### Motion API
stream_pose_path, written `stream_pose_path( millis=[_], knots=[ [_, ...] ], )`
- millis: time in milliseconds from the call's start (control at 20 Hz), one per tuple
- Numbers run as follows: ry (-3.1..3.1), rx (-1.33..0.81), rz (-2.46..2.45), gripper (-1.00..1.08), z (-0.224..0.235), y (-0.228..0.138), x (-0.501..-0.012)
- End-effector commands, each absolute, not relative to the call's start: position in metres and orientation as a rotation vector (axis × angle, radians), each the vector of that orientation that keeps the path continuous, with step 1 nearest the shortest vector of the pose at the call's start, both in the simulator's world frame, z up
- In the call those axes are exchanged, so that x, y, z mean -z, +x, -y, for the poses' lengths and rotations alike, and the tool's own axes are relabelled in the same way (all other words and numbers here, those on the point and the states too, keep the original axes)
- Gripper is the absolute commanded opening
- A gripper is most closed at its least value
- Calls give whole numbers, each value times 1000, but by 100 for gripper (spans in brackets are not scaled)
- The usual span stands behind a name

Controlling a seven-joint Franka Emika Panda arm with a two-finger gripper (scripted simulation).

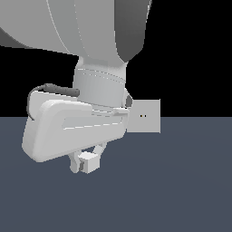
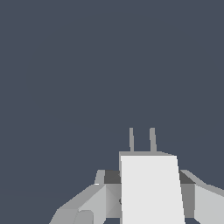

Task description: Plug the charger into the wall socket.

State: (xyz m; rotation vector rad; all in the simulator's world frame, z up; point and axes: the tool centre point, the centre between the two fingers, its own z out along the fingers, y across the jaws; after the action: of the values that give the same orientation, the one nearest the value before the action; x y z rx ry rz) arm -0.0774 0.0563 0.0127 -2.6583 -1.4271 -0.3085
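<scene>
A: While the big arm is filling most of the exterior view, what is lying under it?

B: Plain slate-blue floor, flat and untextured, is stretching out beneath a black backdrop. Nothing like a bin or tray is showing, so nothing is sitting inside anything.

A: And the next largest piece?

B: That is the smooth, rounded, matte white hand housing, with a dark cable curving over it. Behind it the wall socket is standing upright, a flat light-grey square plate with two tiny dark holes near its centre, partly hidden by the arm on the exterior view's left.

A: Is the gripper holding anything?

B: Yes, its fingers are clamping the charger, a small white blocky cube, just above the floor and well apart from the socket.

A: Any finer detail?

B: Through the wrist view, two thin grey prongs are sticking out of the charger's flat face, with angular grey fingers pressing on both sides.
</scene>
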Motion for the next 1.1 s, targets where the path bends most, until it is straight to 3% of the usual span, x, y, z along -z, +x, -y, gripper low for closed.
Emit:
stream_pose_path(
  millis=[0,1050],
  knots=[
    [-2673,311,1403,-100,-55,-75,-14],
    [-3000,360,648,-100,-8,-26,-56]
  ],
)
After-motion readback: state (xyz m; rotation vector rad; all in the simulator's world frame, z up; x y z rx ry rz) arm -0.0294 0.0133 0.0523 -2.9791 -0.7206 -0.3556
